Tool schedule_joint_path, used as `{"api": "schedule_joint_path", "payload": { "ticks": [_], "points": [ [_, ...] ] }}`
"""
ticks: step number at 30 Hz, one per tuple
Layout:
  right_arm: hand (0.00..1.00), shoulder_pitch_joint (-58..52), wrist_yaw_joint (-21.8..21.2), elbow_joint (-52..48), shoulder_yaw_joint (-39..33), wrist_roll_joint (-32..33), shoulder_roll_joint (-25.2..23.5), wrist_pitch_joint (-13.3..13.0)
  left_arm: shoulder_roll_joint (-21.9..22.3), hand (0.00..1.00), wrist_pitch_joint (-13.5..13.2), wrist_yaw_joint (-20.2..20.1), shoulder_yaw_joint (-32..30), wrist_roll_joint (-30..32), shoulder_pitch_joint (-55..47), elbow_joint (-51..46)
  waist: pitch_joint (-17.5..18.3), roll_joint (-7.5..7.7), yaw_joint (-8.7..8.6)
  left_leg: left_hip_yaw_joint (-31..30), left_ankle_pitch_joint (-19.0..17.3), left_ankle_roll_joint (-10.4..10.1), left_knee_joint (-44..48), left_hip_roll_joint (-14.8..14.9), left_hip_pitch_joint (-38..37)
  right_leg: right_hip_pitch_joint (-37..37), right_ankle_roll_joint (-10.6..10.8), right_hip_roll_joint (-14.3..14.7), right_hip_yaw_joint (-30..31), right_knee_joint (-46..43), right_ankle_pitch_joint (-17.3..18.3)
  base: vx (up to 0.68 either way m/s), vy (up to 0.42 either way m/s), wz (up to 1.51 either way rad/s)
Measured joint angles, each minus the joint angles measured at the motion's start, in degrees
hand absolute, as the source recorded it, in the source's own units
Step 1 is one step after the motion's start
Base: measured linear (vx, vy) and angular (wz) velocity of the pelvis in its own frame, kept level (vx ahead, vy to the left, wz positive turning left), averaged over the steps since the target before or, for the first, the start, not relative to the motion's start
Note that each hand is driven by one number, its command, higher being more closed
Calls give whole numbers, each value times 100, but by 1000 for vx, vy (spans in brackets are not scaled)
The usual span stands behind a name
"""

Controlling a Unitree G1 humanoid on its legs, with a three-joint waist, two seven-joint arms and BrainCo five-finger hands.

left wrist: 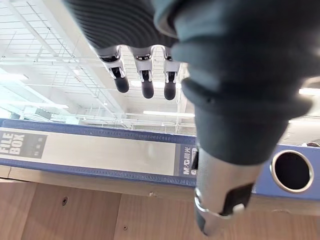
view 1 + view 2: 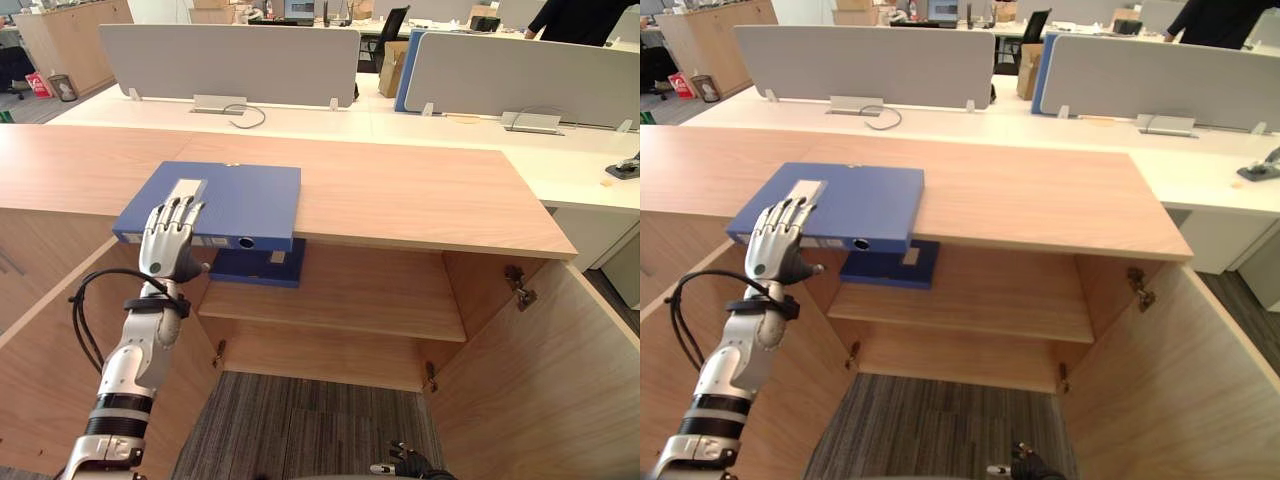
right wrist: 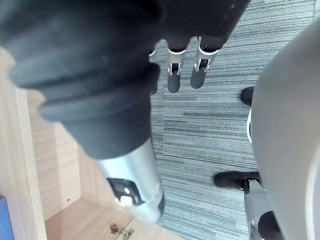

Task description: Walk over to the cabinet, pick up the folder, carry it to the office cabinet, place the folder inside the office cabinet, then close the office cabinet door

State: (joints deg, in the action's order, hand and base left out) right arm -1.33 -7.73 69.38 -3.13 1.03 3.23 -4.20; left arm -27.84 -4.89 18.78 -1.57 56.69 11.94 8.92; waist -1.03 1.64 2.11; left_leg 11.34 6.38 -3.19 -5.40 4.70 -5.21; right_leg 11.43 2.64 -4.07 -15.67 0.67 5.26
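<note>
A blue folder [image 2: 240,200] lies flat on the wooden cabinet top [image 2: 420,190], its spine jutting past the front edge. My left hand [image 2: 168,245] is at the folder's near left corner, open, its straight fingers [image 1: 146,80] reaching over the top by the white label. Its thumb [image 1: 220,185] sits in front of and below the spine [image 1: 100,150]. A second blue folder [image 2: 258,268] lies on the shelf [image 2: 350,300] inside the open cabinet. My right hand [image 2: 410,463] hangs low over the carpet, open, with fingers [image 3: 172,75] straight and holding nothing.
Both cabinet doors stand open, the left door [image 2: 40,340] beside my left arm and the right door [image 2: 560,370] swung out to the right. White desks with grey dividers [image 2: 230,60] stand behind the cabinet. A person [image 2: 580,18] is at the far back right.
</note>
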Motion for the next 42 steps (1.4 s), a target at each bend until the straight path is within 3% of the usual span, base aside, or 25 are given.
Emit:
{"api": "schedule_joint_path", "payload": {
  "ticks": [13,27,28,42],
  "points": [
    [0,-5,59,0,-1,1,8,-19,-130,0,70,89,268,34,314,719,37,-41,-40,-25,1,1,0,-4,-9,7,0,1,-4,-12,0,0,0,0],
    [0,-38,120,-8,-238,241,0,-20,-282,0,144,-18,781,159,1036,1850,53,-86,-220,52,-11,-2,0,2,-82,54,-1,2,42,-12,1,0,0,-1],
    [0,-39,120,-11,-240,242,-1,-21,-282,100,144,-13,812,161,1041,1930,55,-88,-230,53,-12,-2,0,2,-82,54,-1,1,43,-12,1,0,0,0],
    [0,-26,126,-1,-247,234,16,-21,-275,100,92,42,959,203,1565,2455,79,-116,-268,53,-24,9,0,-8,-126,97,1,-2,44,-11,2,0,0,0]
  ]
}}
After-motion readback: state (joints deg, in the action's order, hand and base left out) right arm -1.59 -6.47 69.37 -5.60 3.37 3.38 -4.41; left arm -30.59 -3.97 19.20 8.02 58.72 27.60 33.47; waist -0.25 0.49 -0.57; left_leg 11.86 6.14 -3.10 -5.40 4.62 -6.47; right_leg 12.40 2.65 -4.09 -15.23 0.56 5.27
